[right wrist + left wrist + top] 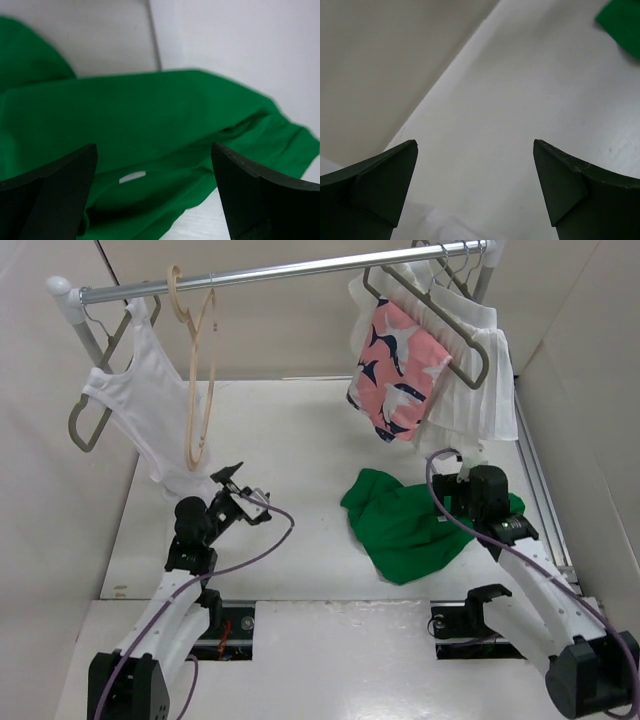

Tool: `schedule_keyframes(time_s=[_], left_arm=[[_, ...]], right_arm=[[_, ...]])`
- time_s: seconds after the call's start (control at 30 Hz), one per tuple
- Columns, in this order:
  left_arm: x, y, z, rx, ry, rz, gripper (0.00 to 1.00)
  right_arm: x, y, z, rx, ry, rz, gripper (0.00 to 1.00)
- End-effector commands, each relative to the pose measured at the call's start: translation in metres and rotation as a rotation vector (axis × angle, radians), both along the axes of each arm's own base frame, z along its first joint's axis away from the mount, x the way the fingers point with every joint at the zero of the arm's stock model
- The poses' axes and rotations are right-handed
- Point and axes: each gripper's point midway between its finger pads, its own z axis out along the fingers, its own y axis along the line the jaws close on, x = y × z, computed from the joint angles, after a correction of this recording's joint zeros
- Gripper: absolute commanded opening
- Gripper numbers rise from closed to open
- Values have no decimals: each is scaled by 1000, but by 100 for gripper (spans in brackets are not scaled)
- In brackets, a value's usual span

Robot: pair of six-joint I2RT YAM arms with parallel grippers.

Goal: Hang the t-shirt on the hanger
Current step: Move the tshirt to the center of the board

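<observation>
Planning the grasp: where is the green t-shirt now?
Top view: the t-shirt lies crumpled on the table, right of centre, by the right gripper, nearer than the hanging pink garment.

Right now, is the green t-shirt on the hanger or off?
Off it. The t-shirt lies crumpled on the table; the hanger hangs bare on the rail.

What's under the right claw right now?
The green t-shirt lies crumpled on the table beneath the open right claw, its white neck label showing between the fingers. Whatever is under the cloth is covered, so I cannot tell.
</observation>
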Motion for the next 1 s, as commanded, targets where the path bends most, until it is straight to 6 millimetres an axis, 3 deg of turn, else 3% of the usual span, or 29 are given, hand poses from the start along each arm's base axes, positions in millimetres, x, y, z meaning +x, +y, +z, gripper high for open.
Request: schedule_keyframes(time_s=[0.0, 0.1, 0.17, 0.27, 0.43, 0.47, 0.53, 0.6, 0.67, 0.7, 0.73, 0.83, 0.87, 0.9, 0.97], left_arm=[[-32, -14, -52, 275, 70, -201, 99], [-33, -8, -60, 334, 77, -184, 99], [-33, -6, -54, 329, 87, -171, 99], [-31, -8, -38, 267, 120, -158, 99], [-12, -4, -1, 56, 220, -40, 99], [-11, -5, -8, 47, 270, -39, 99], [-6, -7, -2, 29, 303, -35, 99], [-13, -17, -18, 55, 383, -113, 99], [-17, -23, -20, 80, 405, -174, 99], [-22, -25, -32, 103, 445, -205, 99], [-25, -33, -29, 96, 452, -245, 99], [-27, -37, -27, 95, 473, -280, 99], [-26, -37, -23, 95, 470, -280, 99], [-26, -37, -23, 95, 470, -280, 99], [-20, -34, -20, 82, 460, -244, 99]], right_arm=[[-15, 20, -19, 52, 163, 72, 100], [-24, 34, -39, 46, 257, 172, 100], [-26, 47, -44, 61, 270, 250, 100], [-33, 72, -49, 99, 264, 391, 100], [-48, 100, -58, 75, 284, 553, 100], [-52, 106, -58, 78, 286, 583, 100], [-63, 118, -61, 65, 316, 647, 98], [-71, 125, -65, 54, 352, 690, 95], [-80, 131, -70, 23, 387, 744, 84], [-82, 136, -69, 32, 392, 768, 73], [-86, 144, -69, 38, 394, 815, 49], [-84, 174, -53, 9, 342, 977, 6], [-82, 183, -46, -10, 316, 1020, 0], [-77, 203, -27, -54, 251, 1107, 0], [-67, 224, -7, -90, 177, 1176, 0]])
